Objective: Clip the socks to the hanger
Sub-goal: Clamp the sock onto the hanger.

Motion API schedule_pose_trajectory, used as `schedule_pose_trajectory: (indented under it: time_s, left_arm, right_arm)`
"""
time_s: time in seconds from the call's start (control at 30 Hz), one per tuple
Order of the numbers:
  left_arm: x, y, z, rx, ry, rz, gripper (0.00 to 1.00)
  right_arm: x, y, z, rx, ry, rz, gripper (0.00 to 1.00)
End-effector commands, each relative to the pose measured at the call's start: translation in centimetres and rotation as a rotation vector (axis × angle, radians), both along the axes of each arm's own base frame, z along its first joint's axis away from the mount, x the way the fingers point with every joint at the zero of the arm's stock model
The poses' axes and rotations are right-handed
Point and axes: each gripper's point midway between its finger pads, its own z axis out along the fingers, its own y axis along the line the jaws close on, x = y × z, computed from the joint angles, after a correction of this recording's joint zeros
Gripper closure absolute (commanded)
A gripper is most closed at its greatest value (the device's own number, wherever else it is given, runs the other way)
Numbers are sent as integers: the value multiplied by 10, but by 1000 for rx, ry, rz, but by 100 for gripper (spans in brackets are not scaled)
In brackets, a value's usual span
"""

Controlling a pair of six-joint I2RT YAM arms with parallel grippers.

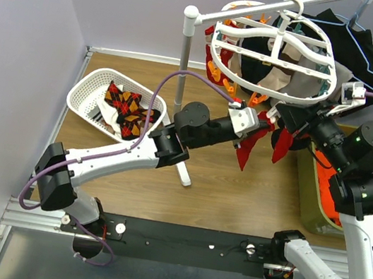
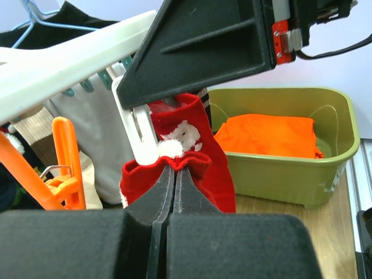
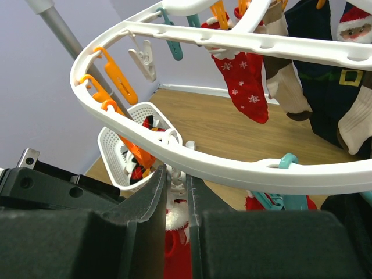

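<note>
The white oval hanger (image 1: 272, 54) hangs from a rod, with several socks clipped to it. My left gripper (image 1: 264, 126) is shut on the cuff of a red sock with white trim (image 2: 215, 174) and holds it up under the hanger's near rim. My right gripper (image 1: 278, 116) is shut on a white clip (image 3: 181, 181) that dangles from the rim (image 3: 244, 168), directly above that sock (image 3: 174, 244). In the left wrist view the clip (image 2: 136, 136) touches the cuff just above my left gripper (image 2: 174, 170). More patterned socks (image 1: 125, 109) lie in the basket.
A white lattice basket (image 1: 82, 97) sits at the left. The stand pole (image 1: 185, 53) rises at centre. A green bin (image 2: 279, 168) with orange cloth (image 2: 267, 135) stands at the right. A black garment (image 1: 359, 47) hangs on a blue wire hanger behind.
</note>
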Motion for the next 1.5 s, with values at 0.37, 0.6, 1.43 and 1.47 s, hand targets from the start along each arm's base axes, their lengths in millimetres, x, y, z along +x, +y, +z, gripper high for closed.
schedule_pose_trajectory:
  time_s: [0.37,0.6,1.43,1.47]
  left_arm:
    - [4,-7,11,-8,-56,15,100]
    - [5,-2,20,-21,-70,30,100]
    - [4,0,37,-27,-114,39,99]
    - [4,0,37,-26,-114,39,99]
  right_arm:
    - [-1,1,12,15,-29,7,87]
    - [2,2,3,-2,-13,7,87]
    - [5,-1,-12,-36,23,-7,77]
    - [6,-1,-13,-36,24,-7,71]
